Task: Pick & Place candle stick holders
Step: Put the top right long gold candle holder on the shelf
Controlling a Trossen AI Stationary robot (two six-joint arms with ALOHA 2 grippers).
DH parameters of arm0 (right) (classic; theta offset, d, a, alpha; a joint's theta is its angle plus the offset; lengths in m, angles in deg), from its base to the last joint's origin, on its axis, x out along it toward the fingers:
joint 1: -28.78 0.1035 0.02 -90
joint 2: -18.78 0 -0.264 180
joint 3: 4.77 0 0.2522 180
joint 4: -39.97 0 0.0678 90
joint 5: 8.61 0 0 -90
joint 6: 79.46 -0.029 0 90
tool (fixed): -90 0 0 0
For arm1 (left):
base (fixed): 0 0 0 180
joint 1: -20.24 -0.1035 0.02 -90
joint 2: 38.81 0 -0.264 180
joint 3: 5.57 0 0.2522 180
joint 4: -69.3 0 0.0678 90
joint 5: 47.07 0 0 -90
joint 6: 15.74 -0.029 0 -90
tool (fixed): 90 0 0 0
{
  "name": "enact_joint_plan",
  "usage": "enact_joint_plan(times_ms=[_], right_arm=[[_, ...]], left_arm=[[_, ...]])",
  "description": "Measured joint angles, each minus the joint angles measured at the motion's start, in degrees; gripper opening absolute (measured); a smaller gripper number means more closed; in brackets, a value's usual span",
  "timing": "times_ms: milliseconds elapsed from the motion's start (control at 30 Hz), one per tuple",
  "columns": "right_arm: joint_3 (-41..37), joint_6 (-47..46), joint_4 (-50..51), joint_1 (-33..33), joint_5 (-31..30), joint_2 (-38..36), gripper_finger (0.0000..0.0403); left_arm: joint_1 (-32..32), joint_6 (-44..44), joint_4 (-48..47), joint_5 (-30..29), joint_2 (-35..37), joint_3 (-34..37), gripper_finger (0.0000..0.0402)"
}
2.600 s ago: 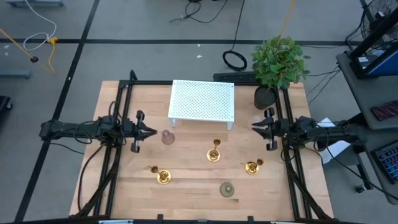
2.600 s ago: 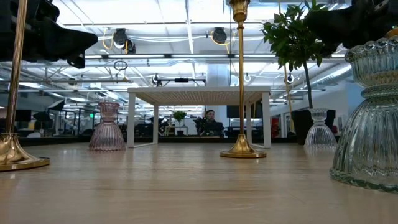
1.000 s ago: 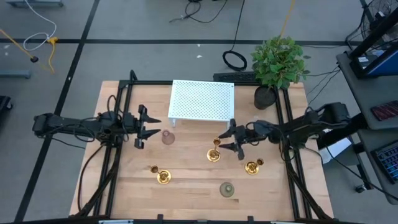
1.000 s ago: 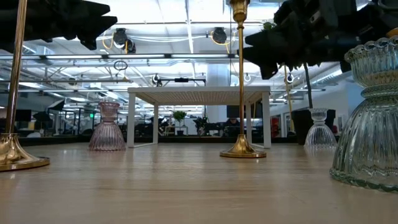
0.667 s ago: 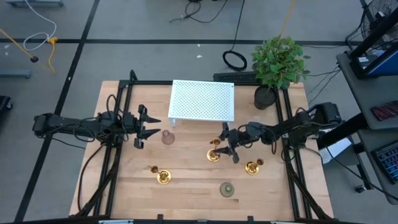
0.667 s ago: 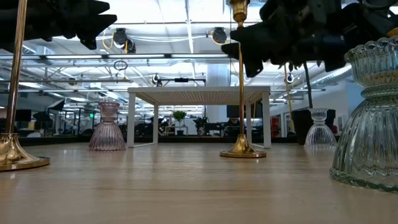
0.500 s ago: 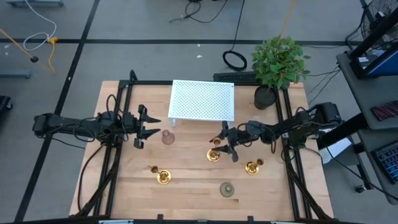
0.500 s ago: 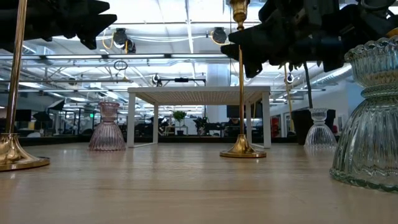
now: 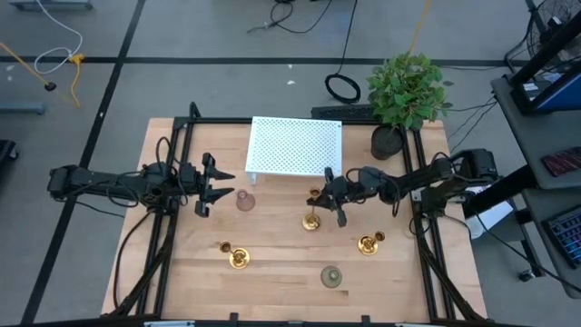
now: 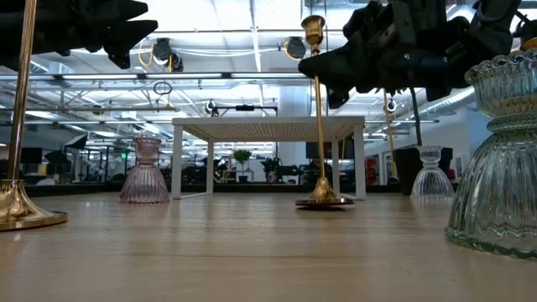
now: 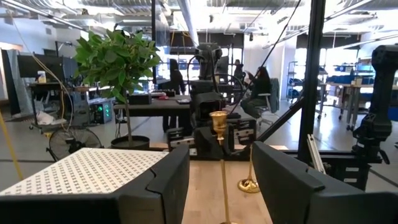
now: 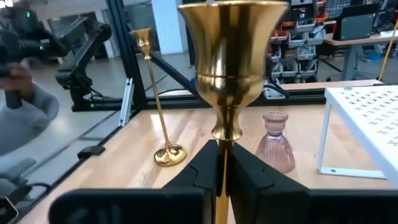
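Three gold candle stick holders stand on the wooden table. The middle one [image 9: 311, 219] leans in the low view, its cup [image 10: 313, 28] tipped toward the table's left, and my right gripper [image 9: 320, 197] is shut on its stem. A second [image 9: 238, 258] stands at the near left on its round base, a third [image 9: 368, 243] at the near right. My left gripper [image 9: 225, 188] hovers open at the left, beside a pink glass holder [image 9: 245, 201], touching nothing. My right gripper pinches the thin stem [image 12: 222, 163] just below the cup between its two fingers [image 12: 249, 173]. The fingers come level from the table's right side and lie across the stem. The holder is tilted, its base [image 10: 323, 201] low at the table; whether it is clear, I cannot tell.
A white perforated stand [image 9: 295, 145] sits at the far middle, a potted plant [image 9: 406, 91] at the far right corner. A greenish glass holder [image 9: 330, 276] stands near the front edge. Black frame rails run along both sides. A person's sleeve [image 12: 25, 109] shows beyond the table.
My right gripper has moved toward the table's left and a little toward the near edge, up to the middle holder, and shut on its stem. The holder, upright before, now leans, and its base has shifted slightly toward the far edge.
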Motion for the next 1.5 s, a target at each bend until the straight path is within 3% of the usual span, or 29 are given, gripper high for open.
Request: enact_joint_plan(times_ms=[233,433,533,700,1033,1500], right_arm=[[0.0,-6.2,-3.5,-0.4,4.1,-5.7,0.0010],[5.3,-1.5,-1.5,-0.3,3.5,-11.9,0.0008],[9.7,3.7,5.3,-0.3,-2.3,-13.6,0.0008],[16.2,12.2,19.1,-1.8,-18.1,-15.3,0.0008],[18.6,16.6,21.1,-9.6,-35.9,-17.1,0.0010],[18.5,12.9,30.4,-18.0,-44.0,-16.5,0.0010]], left_arm=[[0.0,0.0,0.0,0.0,0.0,0.0,0.0182],[0.0,0.0,0.1,-2.0,0.0,0.0,0.0182],[0.0,0.0,0.1,-3.1,0.0,0.0,0.0182],[0.0,0.0,0.0,-3.5,0.0,0.0,0.0182],[0.0,1.5,0.0,-3.5,0.0,0.0,0.0182],[0.0,1.5,0.0,-3.9,0.0,0.0,0.0182]])
